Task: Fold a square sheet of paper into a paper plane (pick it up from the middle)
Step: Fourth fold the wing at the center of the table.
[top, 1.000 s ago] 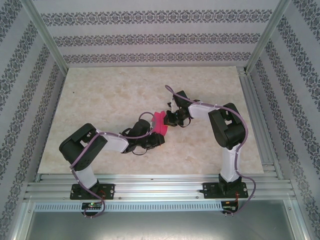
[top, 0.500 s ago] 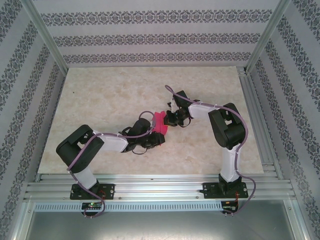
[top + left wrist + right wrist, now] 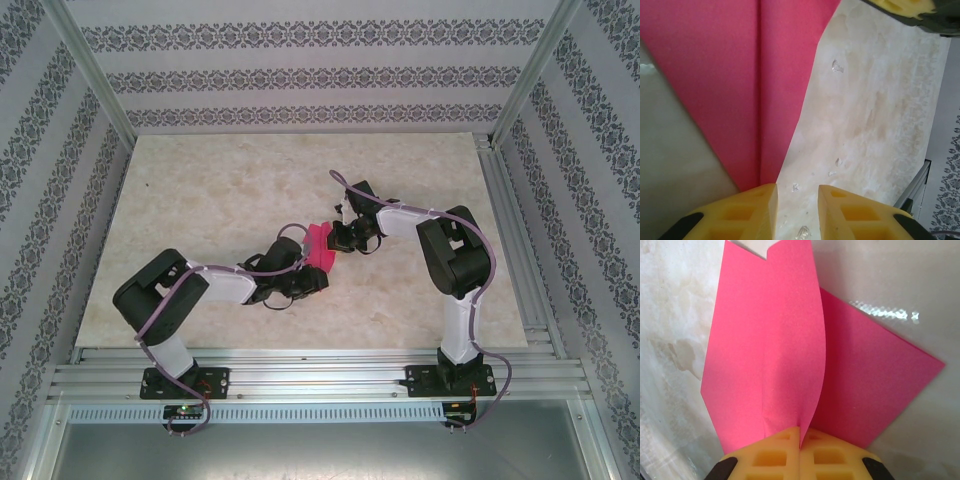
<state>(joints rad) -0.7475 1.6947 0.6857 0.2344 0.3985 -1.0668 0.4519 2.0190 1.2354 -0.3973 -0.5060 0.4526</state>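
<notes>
The magenta-red sheet of paper point(image 3: 320, 245) lies mid-table between both grippers, folded into layered flaps with a straight crease. My right gripper point(image 3: 339, 239) is shut on an upright curved flap point(image 3: 785, 340), pinching its lower edge between the yellow fingertips point(image 3: 801, 436); a flat layer point(image 3: 875, 375) spreads to the right under it. My left gripper point(image 3: 314, 272) stands open over the table, bare marble between its fingers point(image 3: 797, 195). The paper's narrow end point(image 3: 740, 75) reaches its left finger point(image 3: 747, 205). The right gripper's yellow finger point(image 3: 905, 6) shows at the top.
The pale marble-look table point(image 3: 200, 200) has free room around the paper. Aluminium frame rails run along the right side point(image 3: 512, 240) and the near edge point(image 3: 320, 368). Patterned walls point(image 3: 300, 70) close off the back and sides.
The left arm's elbow has swung a little to the left and its gripper has crept slightly toward the paper. The right gripper has kept its hold without moving.
</notes>
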